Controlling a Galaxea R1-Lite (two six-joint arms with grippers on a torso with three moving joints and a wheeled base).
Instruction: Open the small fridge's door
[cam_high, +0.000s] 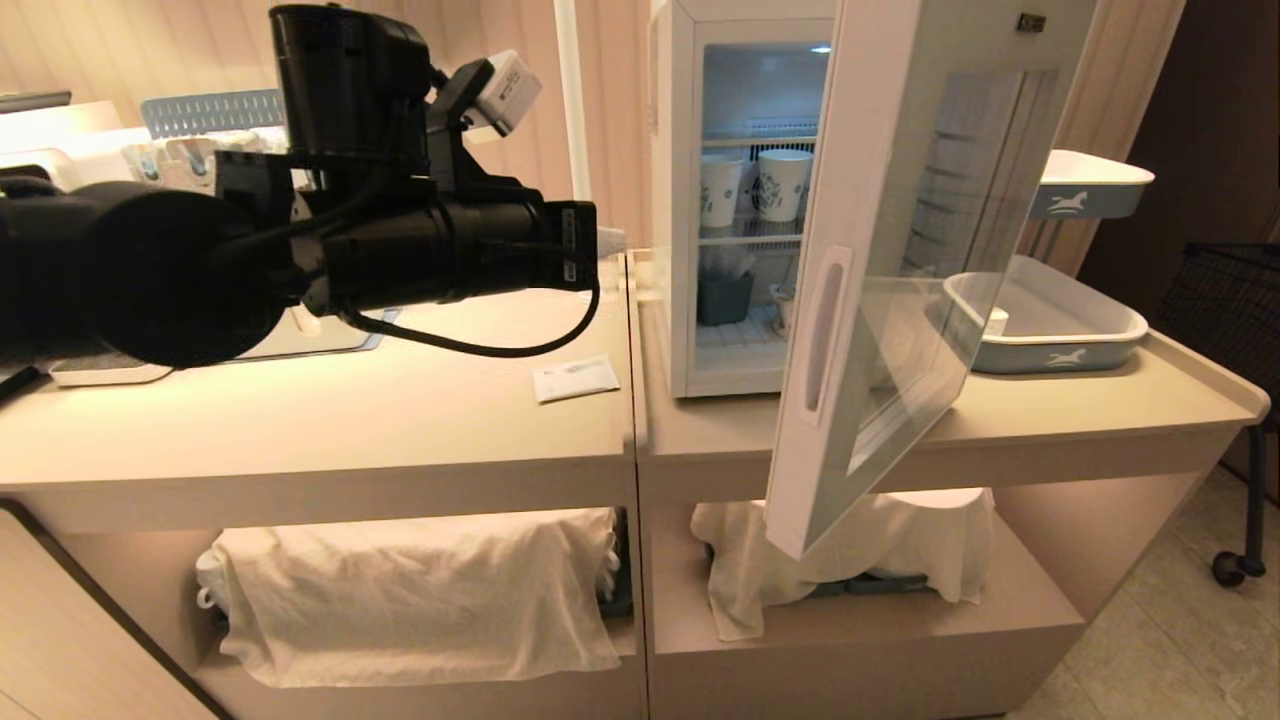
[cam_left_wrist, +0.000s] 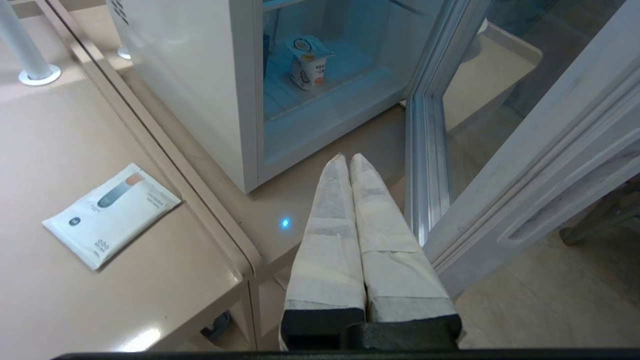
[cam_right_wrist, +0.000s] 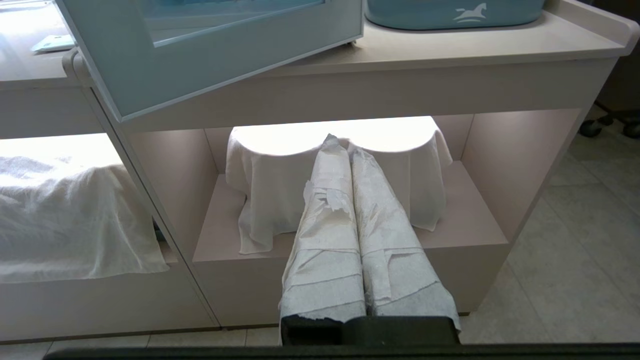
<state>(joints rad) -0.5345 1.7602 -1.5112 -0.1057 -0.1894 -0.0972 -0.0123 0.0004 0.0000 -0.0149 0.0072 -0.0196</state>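
Note:
The small fridge (cam_high: 675, 200) stands on the right counter with its door (cam_high: 900, 250) swung wide open towards me, its recessed handle (cam_high: 822, 330) on the near edge. Patterned paper cups (cam_high: 783, 185) stand on a wire shelf inside. My left arm (cam_high: 400, 250) reaches across the left counter. In the left wrist view my left gripper (cam_left_wrist: 348, 157) is shut and empty, just before the fridge (cam_left_wrist: 190, 75) and beside the open door (cam_left_wrist: 525, 165), touching neither. My right gripper (cam_right_wrist: 340, 145) is shut and empty, held back from the counter, above the height of its top.
A white packet (cam_high: 575, 378) lies on the left counter near the seam. Two pale blue trays (cam_high: 1060, 330) (cam_high: 1090, 185) sit right of the fridge. White cloths (cam_right_wrist: 270, 190) cover things on the lower shelves. A small carton (cam_left_wrist: 307, 62) stands on the fridge floor. A white pole (cam_high: 572, 100) rises behind.

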